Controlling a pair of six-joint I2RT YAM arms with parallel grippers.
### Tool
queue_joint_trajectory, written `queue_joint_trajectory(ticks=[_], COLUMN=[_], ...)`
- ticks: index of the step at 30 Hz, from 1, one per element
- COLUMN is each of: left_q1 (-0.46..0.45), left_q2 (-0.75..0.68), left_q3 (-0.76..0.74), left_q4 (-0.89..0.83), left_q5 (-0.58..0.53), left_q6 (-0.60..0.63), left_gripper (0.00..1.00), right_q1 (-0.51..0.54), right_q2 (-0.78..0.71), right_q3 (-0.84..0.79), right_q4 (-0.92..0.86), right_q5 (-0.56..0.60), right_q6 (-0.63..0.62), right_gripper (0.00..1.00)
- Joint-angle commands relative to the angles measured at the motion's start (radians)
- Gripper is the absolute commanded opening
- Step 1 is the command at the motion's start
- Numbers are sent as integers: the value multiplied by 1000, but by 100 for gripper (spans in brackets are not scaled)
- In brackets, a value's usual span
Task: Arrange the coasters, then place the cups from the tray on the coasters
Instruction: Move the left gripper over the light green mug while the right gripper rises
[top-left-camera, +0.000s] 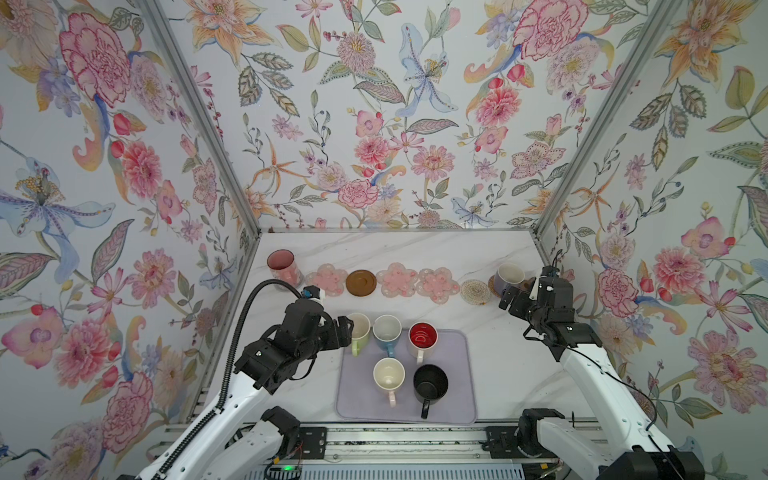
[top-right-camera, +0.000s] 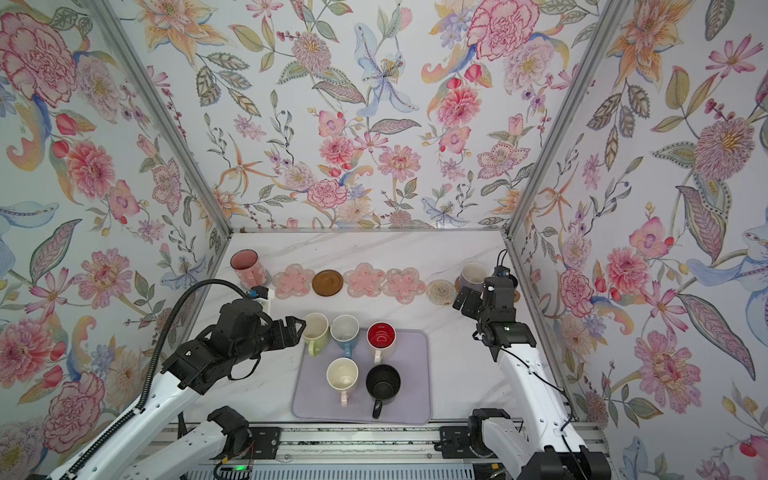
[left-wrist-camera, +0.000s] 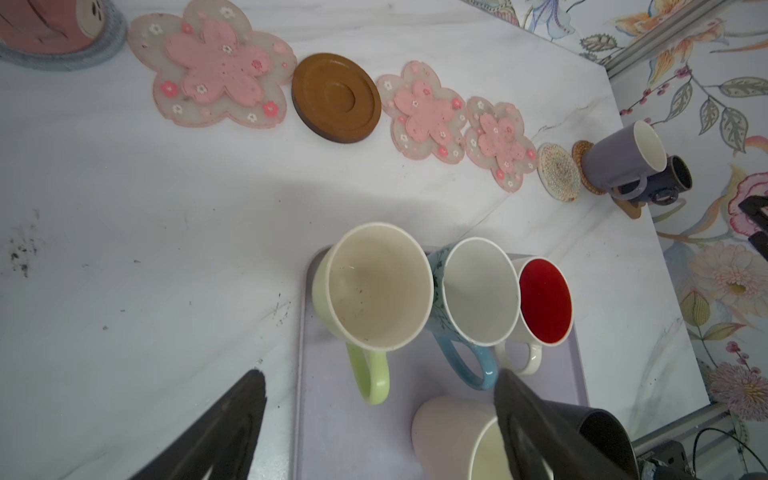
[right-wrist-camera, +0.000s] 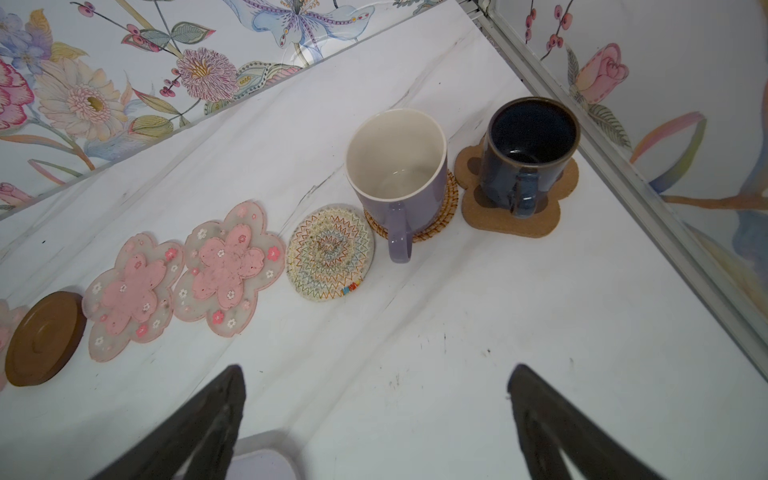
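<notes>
The lavender tray (top-left-camera: 457, 374) holds a lime-green cup (top-left-camera: 359, 330), a blue one (top-left-camera: 387, 330), a white one with a red inside (top-left-camera: 422, 337), a cream one (top-left-camera: 388, 374) and a black one (top-left-camera: 430, 384). My left gripper (top-left-camera: 347, 328) is open beside the lime-green cup (left-wrist-camera: 374, 291), its fingers still short of the green handle (left-wrist-camera: 374, 374). Coasters line the back: pink flower (top-left-camera: 330, 280), brown disc (top-left-camera: 361, 283), two more pink flowers (top-left-camera: 397, 279), woven round (top-left-camera: 475, 292). My right gripper (right-wrist-camera: 376, 370) is open over bare table, short of the lavender cup (right-wrist-camera: 395, 166).
A tall pink cup (top-left-camera: 280, 264) stands on a grey coaster at the far left. The lavender cup sits on a woven coaster, and a dark navy cup (right-wrist-camera: 532, 141) sits on the brown paw coaster (right-wrist-camera: 469, 208) by the right wall. Flowered walls enclose three sides.
</notes>
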Motion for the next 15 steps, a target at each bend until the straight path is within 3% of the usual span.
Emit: queue_joint_trajectory(ticks=[1,11,15], left_q1=[-62,-195,-206], left_q2=[26,122,175], left_q3=[-9,-49,-64], left_q4=[-62,-50,-24], left_q5=[-70,-82,-79], left_q6=[-44,-59,-46], left_gripper=[87,83,82], right_q1=[13,17,19], right_q2=[10,15,22], right_q3=[-7,-16,-17], right_q4=[20,30,38], right_q5=[-8,-8,-14], right_q6=[11,14,18], right_gripper=[99,99,99])
